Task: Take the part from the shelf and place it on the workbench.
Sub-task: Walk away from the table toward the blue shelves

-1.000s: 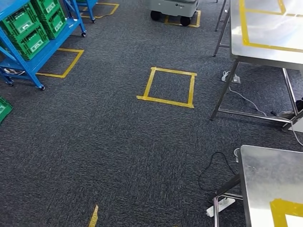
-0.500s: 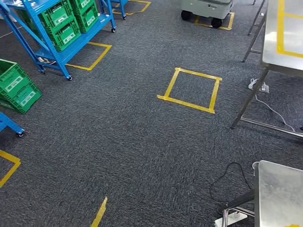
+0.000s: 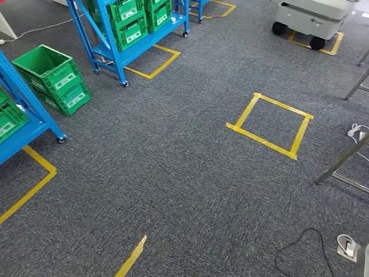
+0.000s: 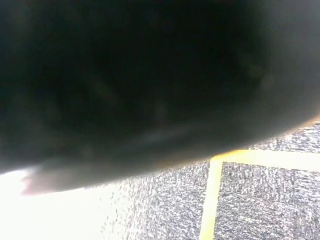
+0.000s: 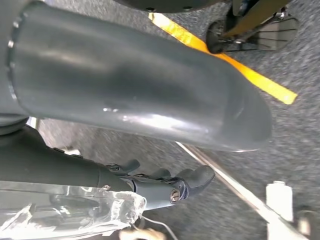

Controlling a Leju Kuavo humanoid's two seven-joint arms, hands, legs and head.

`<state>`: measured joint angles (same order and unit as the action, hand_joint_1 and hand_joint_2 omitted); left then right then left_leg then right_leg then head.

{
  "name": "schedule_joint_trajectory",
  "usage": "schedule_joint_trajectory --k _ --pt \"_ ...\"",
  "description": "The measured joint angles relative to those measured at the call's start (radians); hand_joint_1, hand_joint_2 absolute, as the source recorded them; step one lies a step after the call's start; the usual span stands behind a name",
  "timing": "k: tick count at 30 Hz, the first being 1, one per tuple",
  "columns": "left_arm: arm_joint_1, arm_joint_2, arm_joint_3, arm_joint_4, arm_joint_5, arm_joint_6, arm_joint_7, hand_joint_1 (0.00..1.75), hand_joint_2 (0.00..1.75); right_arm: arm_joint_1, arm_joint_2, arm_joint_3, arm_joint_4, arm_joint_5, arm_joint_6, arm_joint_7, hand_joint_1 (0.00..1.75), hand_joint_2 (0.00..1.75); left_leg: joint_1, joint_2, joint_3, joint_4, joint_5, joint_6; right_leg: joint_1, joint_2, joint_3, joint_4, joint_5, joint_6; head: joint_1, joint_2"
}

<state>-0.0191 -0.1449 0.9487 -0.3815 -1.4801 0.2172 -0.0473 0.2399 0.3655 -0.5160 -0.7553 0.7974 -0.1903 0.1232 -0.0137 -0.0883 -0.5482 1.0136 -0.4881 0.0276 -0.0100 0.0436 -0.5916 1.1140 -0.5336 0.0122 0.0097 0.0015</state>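
Camera panned left: shelf (image 3: 130, 34) nearer centre, workbench gone. Right hand (image 5: 158, 185) fingers holding nothing visible; left unclear.

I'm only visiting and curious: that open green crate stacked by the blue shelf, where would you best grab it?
Probably by its top rim, on two opposite sides, coming down from above. The open green crate sits mouth up on a second green crate, so its rim looks free all round, while its walls lower down are partly crowded by the blue shelf leg beside it.
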Motion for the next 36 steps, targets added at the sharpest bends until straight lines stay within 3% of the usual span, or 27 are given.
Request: schedule_joint_trajectory --k 1,3,4,5,7,9,11,12,14,15,16,18,20,22,24,25,26,27,28,29,31,33,35,36 --pt "-0.001 -0.001 0.0 0.0 0.0 -0.002 0.0 0.0 0.0 0.0 0.0 0.0 0.0 0.001 0.0 0.0 0.0 0.0 0.0 -0.013 0.0 0.001 -0.002 -0.003 -0.001 0.021 0.019 -0.049 0.018 -0.003 -0.001 0.0" --pt "0.001 -0.002 0.001 0.0 0.0 -0.004 0.0 0.0 0.0 0.001 -0.001 0.0 -0.001 0.004 -0.001 0.001 0.0 0.0 0.005 -0.035 -0.006 0.002 0.0 -0.014 0.001 0.041 0.039 -0.083 0.017 -0.005 -0.002 0.0" --pt "0.003 -0.001 0.003 0.0 0.0 -0.004 0.0 0.0 0.0 0.001 -0.001 0.0 -0.002 0.005 -0.001 0.001 0.0 0.0 0.007 -0.045 -0.009 0.0 0.001 -0.021 0.001 0.032 0.045 -0.091 0.017 -0.007 -0.002 0.0" --pt "0.006 -0.001 0.006 0.0 0.0 -0.004 0.0 0.0 0.0 0.001 -0.001 0.0 -0.002 0.006 -0.001 0.001 0.0 0.0 0.008 -0.041 -0.01 0.002 0.0 -0.028 0.0 0.022 0.051 -0.096 0.019 -0.011 -0.002 0.0" --pt "0.007 -0.002 0.01 0.0 0.0 -0.004 0.0 0.0 0.0 0.004 0.0 0.0 -0.003 0.008 -0.001 0.001 0.0 0.0 0.007 0.008 -0.029 0.041 -0.028 -0.042 -0.004 -0.006 0.062 -0.111 0.024 -0.019 -0.009 0.0" --pt "0.002 -0.003 0.012 0.0 0.0 -0.004 0.0 0.0 0.0 0.007 0.0 0.0 -0.003 0.008 0.0 0.001 0.0 0.0 0.012 0.063 -0.084 0.152 -0.087 -0.055 -0.004 -0.038 0.068 -0.117 0.022 -0.024 -0.015 0.0" --pt "0.001 -0.004 0.014 0.0 0.0 -0.006 0.0 0.0 0.0 0.008 0.0 -0.001 -0.004 0.01 0.0 0.003 0.0 0.0 0.021 0.077 -0.138 0.251 -0.118 -0.066 -0.004 -0.07 0.072 -0.117 0.016 -0.025 -0.015 0.0" --pt "0.003 -0.004 0.016 0.0 0.0 -0.007 0.0 0.0 0.0 0.008 0.0 -0.001 -0.004 0.011 0.0 0.005 0.0 0.0 0.025 0.08 -0.143 0.256 -0.106 -0.07 -0.004 -0.084 0.075 -0.117 0.013 -0.023 -0.015 0.0" --pt "0.008 -0.004 0.018 0.0 0.0 -0.008 0.0 0.0 0.0 0.008 0.0 0.0 -0.004 0.015 0.001 0.008 0.0 0.0 0.031 0.098 -0.097 0.165 -0.037 -0.074 -0.005 -0.11 0.085 -0.117 0.005 -0.018 -0.015 0.0" --pt "0.008 -0.005 0.018 0.0 0.0 -0.009 0.0 0.0 0.0 0.008 0.0 0.0 -0.004 0.017 0.001 0.009 0.0 0.0 0.029 0.121 -0.062 0.099 -0.008 -0.074 -0.004 -0.121 0.089 -0.117 0.0 -0.013 -0.015 0.0" --pt "0.007 -0.005 0.019 0.0 0.0 -0.01 0.0 0.0 0.0 0.008 0.0 0.0 -0.004 0.019 0.002 0.009 0.0 0.0 0.026 0.14 -0.034 0.045 0.011 -0.069 -0.002 -0.133 0.092 -0.116 -0.006 -0.006 -0.015 0.0" --pt "0.005 -0.006 0.019 0.0 0.0 -0.014 0.0 0.0 0.0 0.008 0.0 0.0 -0.006 0.022 0.002 0.01 0.0 0.0 0.018 0.159 -0.014 0.002 0.013 -0.053 0.002 -0.154 0.097 -0.117 -0.016 0.007 -0.015 0.0" --pt "0.009 -0.006 0.02 0.0 0.0 -0.018 0.0 0.0 0.0 0.006 0.0 0.001 -0.009 0.026 0.003 0.01 0.0 0.0 0.017 0.138 -0.013 -0.004 0.013 -0.035 0.0 -0.166 0.11 -0.119 -0.023 0.019 -0.016 0.0" --pt "0.012 -0.008 0.021 0.0 0.0 -0.019 0.0 0.0 0.0 0.006 0.0 0.002 -0.013 0.03 0.003 0.01 0.0 0.0 0.02 0.116 -0.01 -0.01 0.016 -0.021 -0.005 -0.126 0.101 -0.081 -0.051 0.028 -0.012 0.0" --pt "0.009 -0.009 0.022 0.0 0.0 -0.02 0.0 0.0 0.0 0.009 0.0 0.003 -0.015 0.034 0.004 0.01 0.0 0.0 0.021 0.095 -0.009 -0.012 0.017 -0.011 -0.006 -0.068 0.042 0.038 -0.109 0.031 -0.005 0.0" --pt "0.008 -0.009 0.023 0.0 0.0 -0.02 0.0 0.0 0.0 0.011 0.0 0.003 -0.015 0.035 0.004 0.01 0.0 0.0 0.02 0.081 -0.009 -0.011 0.016 -0.008 -0.005 -0.056 0.004 0.108 -0.136 0.031 -0.004 0.0" --pt "0.008 -0.01 0.024 0.0 0.0 -0.02 0.0 0.0 0.0 0.013 0.0 0.003 -0.015 0.037 0.004 0.01 0.0 0.0 0.019 0.067 -0.008 -0.011 0.015 -0.007 -0.005 -0.05 -0.028 0.161 -0.147 0.031 -0.004 0.0" --pt "0.008 -0.011 0.025 0.0 0.0 -0.02 0.0 0.0 0.0 0.015 0.0 0.003 -0.015 0.038 0.004 0.011 0.0 0.0 0.018 0.052 -0.007 -0.011 0.015 -0.006 -0.004 -0.047 -0.045 0.179 -0.137 0.029 -0.003 0.0" --pt "0.009 -0.012 0.025 0.0 0.0 -0.02 0.0 0.0 0.0 0.016 0.0 0.003 -0.015 0.039 0.004 0.011 0.0 0.0 0.017 0.036 -0.004 -0.011 0.014 -0.007 -0.004 -0.043 -0.044 0.157 -0.107 0.027 -0.003 0.0" --pt "0.01 -0.013 0.025 0.0 0.0 -0.02 0.0 0.0 0.0 0.016 0.0 0.003 -0.015 0.039 0.004 0.01 0.0 0.0 0.017 0.021 -0.001 -0.011 0.013 -0.008 -0.004 -0.035 -0.026 0.101 -0.065 0.023 -0.002 0.0" --pt "0.009 -0.014 0.026 0.0 0.0 -0.02 0.0 0.0 0.0 0.016 -0.001 0.002 -0.016 0.039 0.004 0.01 0.0 0.0 0.016 -0.008 0.001 -0.009 0.01 -0.013 -0.006 0.01 0.024 -0.032 0.003 0.014 -0.002 0.0" --pt "0.008 -0.015 0.026 0.0 0.0 -0.02 0.0 0.0 0.0 0.016 -0.001 0.003 -0.017 0.04 0.004 0.011 0.0 0.0 0.017 -0.031 -0.004 -0.007 0.01 -0.024 -0.007 0.041 0.053 -0.094 0.015 0.008 -0.003 0.0" --pt "0.012 -0.014 0.028 0.0 0.0 -0.021 0.0 0.0 0.0 0.014 -0.001 0.002 -0.019 0.04 0.005 0.011 0.0 0.0 0.021 -0.048 -0.011 -0.008 0.012 -0.038 -0.007 0.025 0.062 -0.103 0.014 0.002 -0.003 0.0" --pt "0.014 -0.014 0.031 0.0 0.0 -0.022 0.0 0.0 0.0 0.014 -0.001 0.002 -0.02 0.041 0.005 0.01 0.0 0.0 0.021 -0.037 -0.015 -0.002 0.008 -0.044 -0.008 0.014 0.066 -0.108 0.016 -0.003 -0.004 0.0"
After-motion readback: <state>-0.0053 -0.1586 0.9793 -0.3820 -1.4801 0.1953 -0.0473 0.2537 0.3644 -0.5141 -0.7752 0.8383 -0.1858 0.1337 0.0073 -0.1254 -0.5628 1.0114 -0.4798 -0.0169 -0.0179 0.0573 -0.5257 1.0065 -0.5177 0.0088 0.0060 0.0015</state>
